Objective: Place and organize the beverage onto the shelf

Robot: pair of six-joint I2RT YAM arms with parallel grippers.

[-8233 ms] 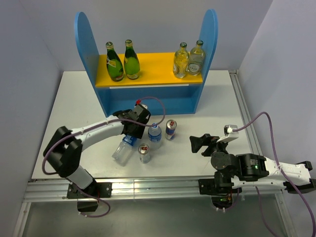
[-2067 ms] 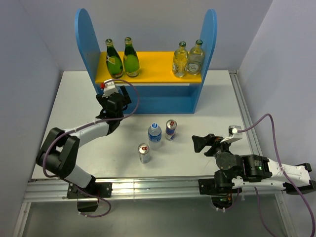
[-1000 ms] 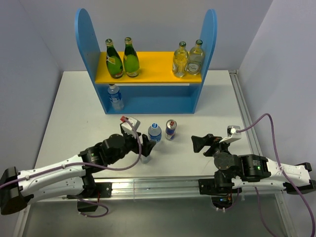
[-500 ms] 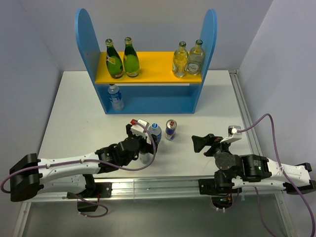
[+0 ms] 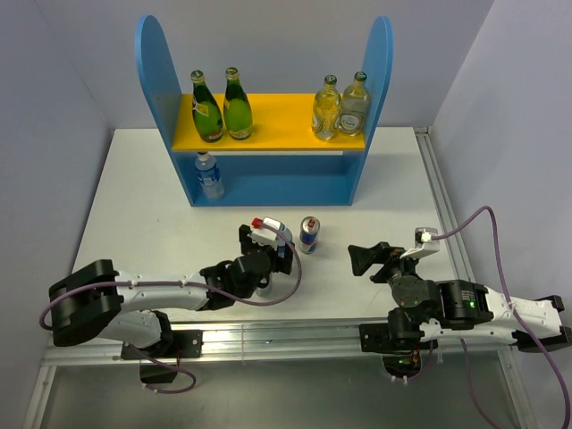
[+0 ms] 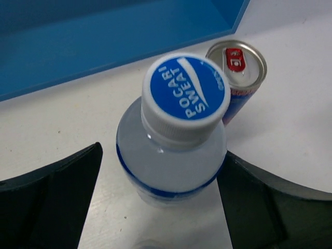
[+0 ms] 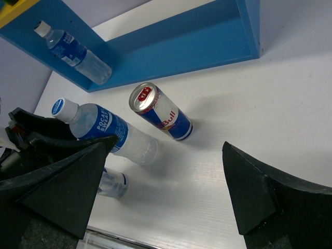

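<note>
Left wrist view: found the left hand [image 6: 162, 153] spread wide, one finger either side of an upright water bottle [image 6: 168, 166], gripping nothing yet; cannot tell whether either finger touches the plastic. Noted a blue cap [image 6: 185, 88] in place and clear liquid filling the body. Recorded one can [image 6: 239, 78] standing near the bottle on its right, apart from it, top unopened.

Top external view: located this bottle on the bench [image 5: 134, 197], in front of the shelf [image 5: 268, 183] and apart from it, mostly hidden beneath the hand. Counted a matching water bottle [image 5: 208, 174] on the lower level at the left end, two green bottles [image 5: 207, 114] on the yellow upper board [image 5: 277, 125], and two pale bottles [image 5: 328, 112] at its right end. Found the right hand [image 5: 359, 259] wide open, empty, near the can. Spotted what looks like a second can [image 7: 113, 182] in the right wrist view, half hidden behind a finger.

Handling, as judged: fairly light, thin-walled, smooth; likely to dent under a hard squeeze and to slip if taken at the tapered shoulder. Advise gripping the straight body at the label band, well below the cap, with moderate pressure, keeping it upright. Beware of knocking the nearby can on closing or lifting.
</note>
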